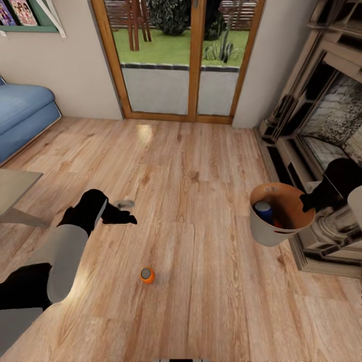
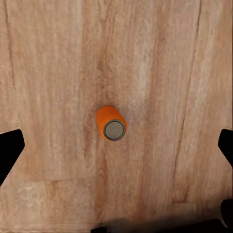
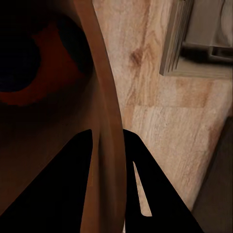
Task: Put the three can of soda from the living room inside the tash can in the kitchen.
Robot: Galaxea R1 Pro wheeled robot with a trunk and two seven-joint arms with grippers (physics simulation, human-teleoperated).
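Note:
One orange can of soda point(image 1: 147, 275) point(image 2: 111, 123) stands upright on the living room's wood floor. My left gripper point(image 1: 125, 211) point(image 2: 119, 144) hovers above the floor, farther from me than the can and a little to its left. It is open, its fingers wide apart on either side of the can in the left wrist view. At the right, the tash can point(image 1: 269, 232) point(image 3: 109, 111) is lifted off the floor, with my right gripper point(image 1: 307, 201) point(image 3: 109, 184) shut on its rim. Inside it lie a dark blue can point(image 1: 262, 209) point(image 3: 14, 63) and an orange can point(image 1: 276, 223) point(image 3: 51, 85).
A blue sofa point(image 1: 22, 118) stands at the far left, and a low table corner point(image 1: 15, 188) juts in near my left arm. Wood-framed glass doors point(image 1: 176, 60) are straight ahead. The fireplace point(image 1: 327, 120) runs along the right, close behind the tash can.

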